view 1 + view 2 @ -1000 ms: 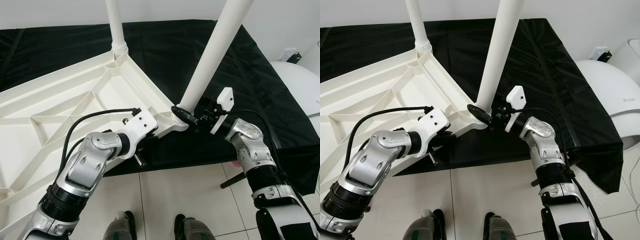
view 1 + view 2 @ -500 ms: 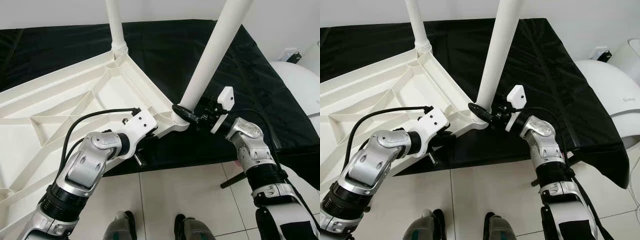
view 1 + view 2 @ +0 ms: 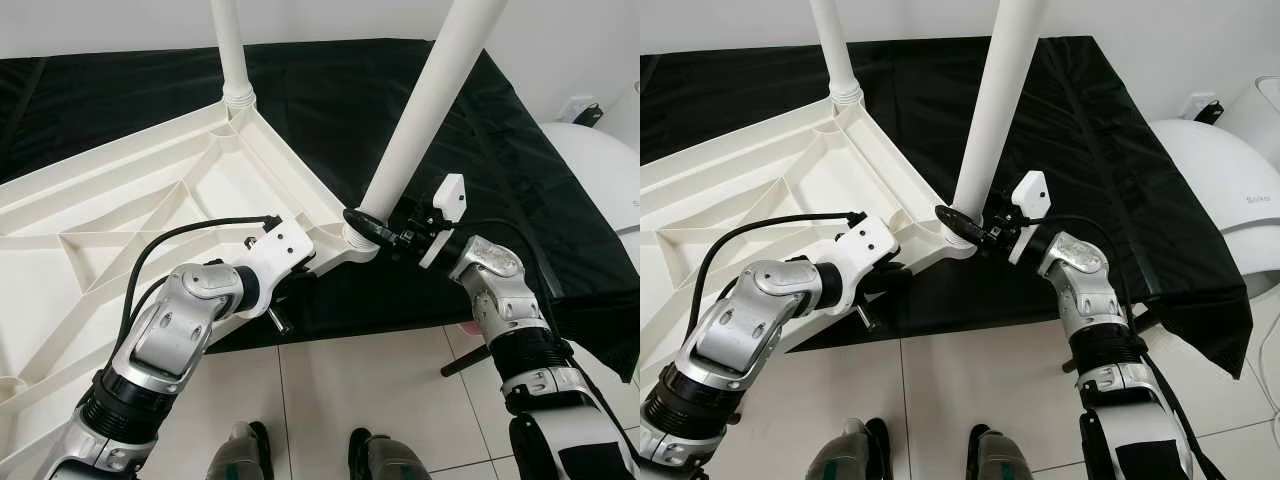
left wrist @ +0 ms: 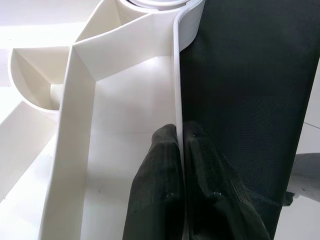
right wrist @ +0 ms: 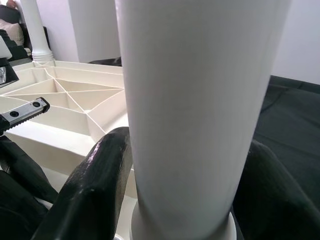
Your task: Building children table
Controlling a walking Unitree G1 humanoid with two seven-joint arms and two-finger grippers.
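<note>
White plastic tabletop (image 3: 120, 200), ribbed underside up, is lying on a black cloth (image 3: 330, 90) over a pale tiled floor (image 3: 370, 380). One white leg (image 3: 232, 50) is standing at its far corner, another leg (image 3: 425, 110) at the near corner. The right gripper (image 3: 372, 230) is clasping that near leg's base; the left gripper (image 4: 180, 150) is pinching the tabletop's thin rim.

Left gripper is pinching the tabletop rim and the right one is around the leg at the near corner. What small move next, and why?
Probably keep twisting the near leg with the right gripper, since its fingers wrap the base at the corner socket. The left gripper clamps the tabletop rim, steadying it. Whether it is fully seated cannot be told.
</note>
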